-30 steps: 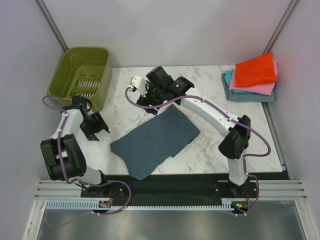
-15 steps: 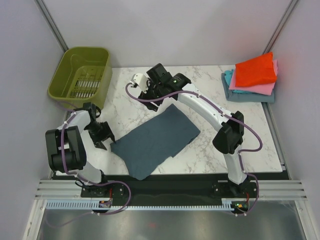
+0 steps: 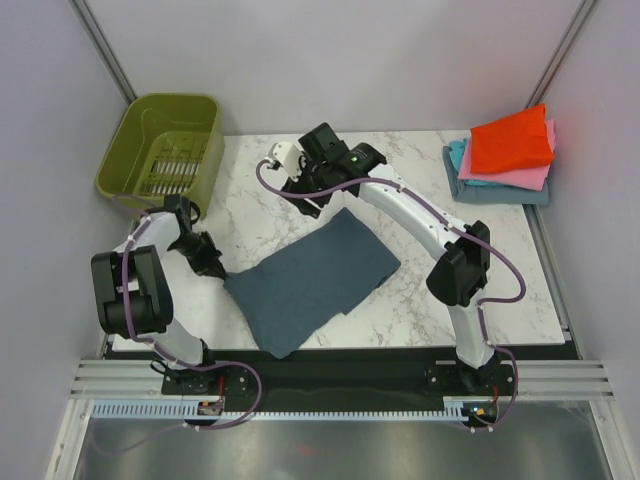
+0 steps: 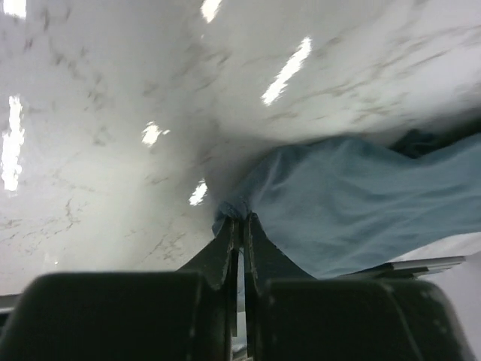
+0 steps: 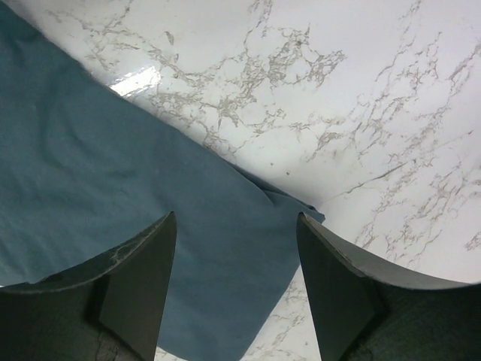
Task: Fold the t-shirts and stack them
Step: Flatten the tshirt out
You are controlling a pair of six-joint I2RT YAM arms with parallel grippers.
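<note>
Lying spread out near the front edge of the white marble table [image 3: 420, 300], the soft slate blue-grey t-shirt [image 3: 312, 282] has its left corner pinched tight in the left gripper [image 4: 239, 226]; the right gripper [image 5: 234, 218] hangs over the shirt's far corner, jaws wide apart, holding nothing; stacked at the far right corner are the red-orange folded t-shirt [image 3: 512, 140] on top, the pink folded t-shirt [image 3: 522, 176] under it, and the teal blue folded t-shirt [image 3: 478, 190] at the bottom; the olive-green plastic basket [image 3: 165, 150] sits by the far left corner.

Soft, matt slate blue-grey cloth t-shirt [image 3: 312, 282]. Smooth, glossy white grey-veined marble-look bench [image 3: 480, 290], reflecting lights. Olive-green plastic basket [image 3: 212, 150], slight sheen.
</note>
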